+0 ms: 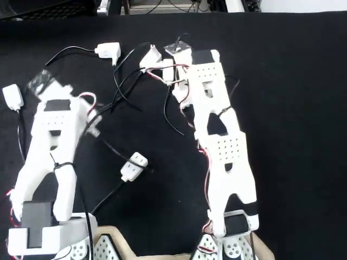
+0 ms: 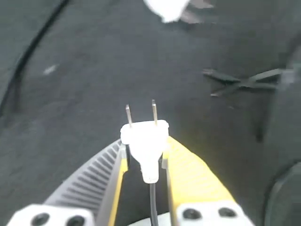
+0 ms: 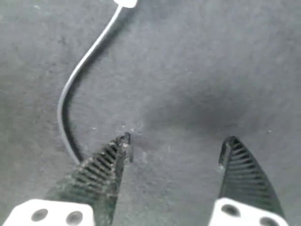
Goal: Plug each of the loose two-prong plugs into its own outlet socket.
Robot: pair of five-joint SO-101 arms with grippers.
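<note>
Showing the task barely begun: the left gripper clamps a white plug, prongs free and no outlet met. The right gripper gapes wide over the black table. A socket between the arms looks empty; tangled cables clutter the approach.

The table I work over is covered by a black cloth, matte and slightly fuzzy, and the light on it is even, with no hard shadows I can pick out. A tan board sits at the near edge. Beyond the far edge I get a thin band of room. At the high view's left there is a dark grid, maybe a crate or rack. A few dark cables show in the middle, and a pale surface at the right.
</note>
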